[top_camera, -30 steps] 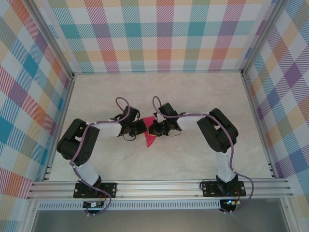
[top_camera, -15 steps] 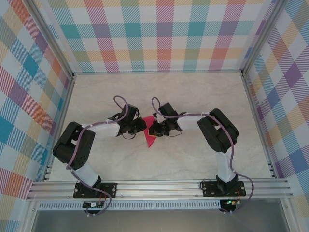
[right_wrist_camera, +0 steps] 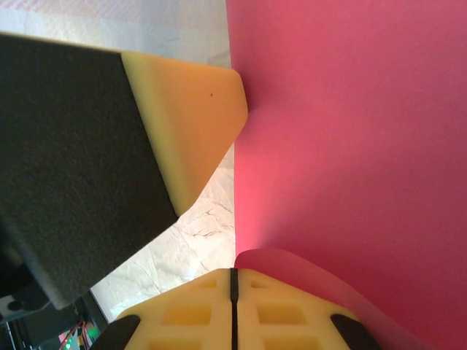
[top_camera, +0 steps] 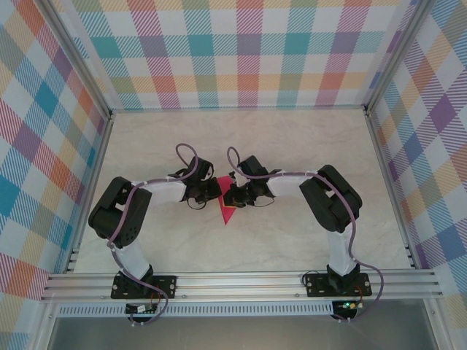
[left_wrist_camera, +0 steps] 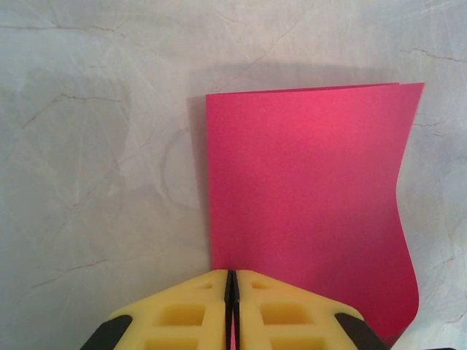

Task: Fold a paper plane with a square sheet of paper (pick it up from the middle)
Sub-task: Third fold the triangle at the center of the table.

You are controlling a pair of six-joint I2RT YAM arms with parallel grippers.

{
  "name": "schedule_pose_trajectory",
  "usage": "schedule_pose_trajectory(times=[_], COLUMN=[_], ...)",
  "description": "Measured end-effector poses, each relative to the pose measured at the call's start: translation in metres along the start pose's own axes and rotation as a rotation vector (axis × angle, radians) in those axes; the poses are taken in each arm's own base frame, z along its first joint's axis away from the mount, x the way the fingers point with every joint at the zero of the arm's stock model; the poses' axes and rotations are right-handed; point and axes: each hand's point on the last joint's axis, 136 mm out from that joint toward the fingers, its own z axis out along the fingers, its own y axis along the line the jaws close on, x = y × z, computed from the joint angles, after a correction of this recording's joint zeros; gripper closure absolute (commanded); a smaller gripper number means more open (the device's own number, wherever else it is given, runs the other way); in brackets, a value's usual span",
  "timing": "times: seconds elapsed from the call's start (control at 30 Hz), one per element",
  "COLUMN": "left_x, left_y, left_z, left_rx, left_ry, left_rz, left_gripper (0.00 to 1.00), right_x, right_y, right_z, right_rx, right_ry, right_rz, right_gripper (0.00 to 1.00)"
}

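Note:
The square sheet of paper (top_camera: 225, 202) is magenta-pink and folded, and it hangs between my two grippers at mid-table. From above it looks like a narrow wedge with its tip toward me. My left gripper (left_wrist_camera: 231, 273) is slightly open at the sheet's near edge, with a pink sliver showing in its jaw line. The sheet (left_wrist_camera: 306, 197) reaches beyond the tips and casts a shadow on the table. My right gripper (right_wrist_camera: 234, 269) is shut where a flap of the sheet (right_wrist_camera: 350, 146) curls out of its tips. The left gripper's yellow finger (right_wrist_camera: 191, 127) touches the sheet's edge.
The table top (top_camera: 292, 146) is pale marble, fenced by aluminium posts and chequered walls. Both arms (top_camera: 124, 219) (top_camera: 332, 197) reach in from the near rail and meet at the middle. A purple cable (top_camera: 186, 154) loops above each wrist.
The left arm's elbow swung outward and came back. The sheet's pointed tip has shifted slightly toward me. At the sheet, the right gripper stays shut and the left slightly open.

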Motion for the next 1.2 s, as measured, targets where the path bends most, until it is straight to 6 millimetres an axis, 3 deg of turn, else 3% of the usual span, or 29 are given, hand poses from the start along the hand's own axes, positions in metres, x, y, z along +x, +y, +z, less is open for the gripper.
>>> schedule_pose_trajectory(times=[0.57, 1.2], left_x=[0.001, 0.001], left_y=[0.001, 0.001], left_z=[0.000, 0.000], left_rx=[-0.006, -0.005], left_ry=[0.007, 0.007], left_rz=[-0.001, -0.001], left_gripper=[0.89, 0.89], right_x=[0.000, -0.003], right_y=[0.000, -0.011], right_z=[-0.007, 0.004], right_rx=[0.035, 0.056], right_ry=[-0.018, -0.010], right_rz=[-0.006, 0.020], right_gripper=[0.92, 0.91])
